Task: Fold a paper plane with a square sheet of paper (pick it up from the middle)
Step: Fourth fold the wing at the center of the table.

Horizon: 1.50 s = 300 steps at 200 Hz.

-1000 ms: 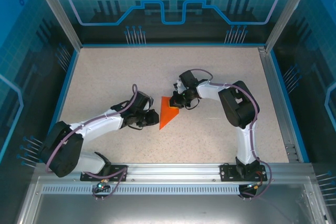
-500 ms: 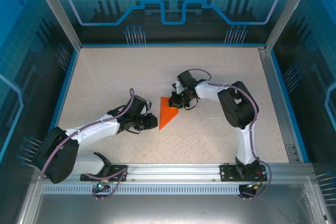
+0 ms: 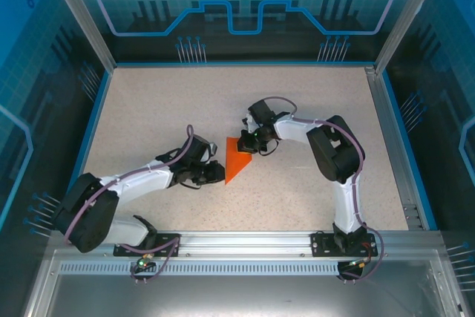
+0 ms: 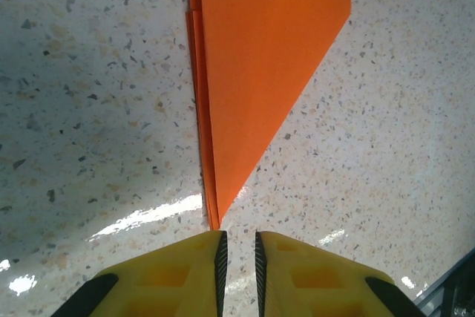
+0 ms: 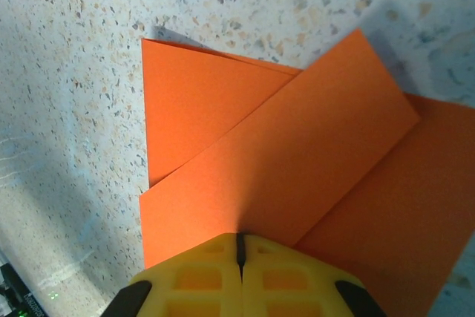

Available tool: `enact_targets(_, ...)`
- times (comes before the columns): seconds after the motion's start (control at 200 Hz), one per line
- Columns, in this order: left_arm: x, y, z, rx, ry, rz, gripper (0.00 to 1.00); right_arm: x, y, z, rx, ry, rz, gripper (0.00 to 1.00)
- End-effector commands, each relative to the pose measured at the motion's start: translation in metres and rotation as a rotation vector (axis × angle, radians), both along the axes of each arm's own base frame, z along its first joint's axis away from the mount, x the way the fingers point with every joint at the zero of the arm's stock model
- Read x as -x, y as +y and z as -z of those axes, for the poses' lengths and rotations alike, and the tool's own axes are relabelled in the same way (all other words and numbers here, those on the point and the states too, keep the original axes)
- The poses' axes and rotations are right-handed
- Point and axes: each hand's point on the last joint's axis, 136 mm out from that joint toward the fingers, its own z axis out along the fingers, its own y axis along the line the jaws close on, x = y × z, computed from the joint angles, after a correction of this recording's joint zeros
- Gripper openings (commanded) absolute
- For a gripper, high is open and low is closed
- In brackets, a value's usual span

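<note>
Folded orange paper [image 3: 237, 159] lies flat on the worktop [image 3: 148, 109] between the arms. The right fingers [image 5: 193, 276] are closed, pressing its wide end. The left fingers [image 4: 171, 276] are barely parted and empty at the tip. I'd pin it firmly and crease slowly.

I am wearing white shells on my left arm [image 3: 139, 178] and right arm [image 3: 297, 130], with bulky black joints bulging between them. Greyish-purple cables [image 3: 191, 139] are looping along both arms. My black bases [image 3: 157, 243] are sitting low. My fingers [image 4: 167, 276] are showing yellow, with recessed pockets and black ribbed inner pads [image 4: 220, 257]
</note>
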Motion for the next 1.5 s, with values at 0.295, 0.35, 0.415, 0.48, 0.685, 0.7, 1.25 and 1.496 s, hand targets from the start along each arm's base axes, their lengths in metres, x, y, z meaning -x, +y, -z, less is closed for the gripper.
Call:
enact_targets(0.295, -0.04, -0.03, -0.021, 0.086, -0.068, -0.031, 0.17, 0.066, -0.023, 0.043, 0.18, 0.076, 0.13, 0.05)
enact_targets(0.35, -0.044, -0.035, -0.026, 0.108, -0.082, -0.024, 0.18, 0.065, -0.019, 0.038, 0.159, 0.057, 0.149, 0.06)
enact_targets(0.415, -0.048, -0.034, -0.029, 0.098, -0.086, -0.034, 0.16, 0.062, -0.017, 0.032, 0.148, 0.044, 0.183, 0.06)
enact_targets(0.48, -0.051, -0.034, -0.031, 0.096, -0.092, -0.042, 0.16, 0.057, -0.014, 0.021, 0.132, 0.014, 0.218, 0.06)
enact_targets(0.685, -0.057, -0.033, -0.05, 0.085, -0.103, -0.084, 0.17, 0.048, 0.005, -0.016, 0.139, -0.108, 0.154, 0.07)
enact_targets(0.7, -0.058, -0.033, -0.051, 0.082, -0.105, -0.089, 0.17, 0.048, 0.005, -0.017, 0.144, -0.11, 0.153, 0.07)
enact_targets(1.25, -0.033, -0.012, -0.01, -0.007, -0.058, -0.165, 0.08, 0.045, 0.009, 0.006, 0.018, -0.066, 0.159, 0.06)
enact_targets(1.496, -0.034, -0.009, 0.01, -0.064, -0.048, -0.139, 0.06, 0.041, 0.006, -0.003, -0.018, -0.083, 0.18, 0.05)
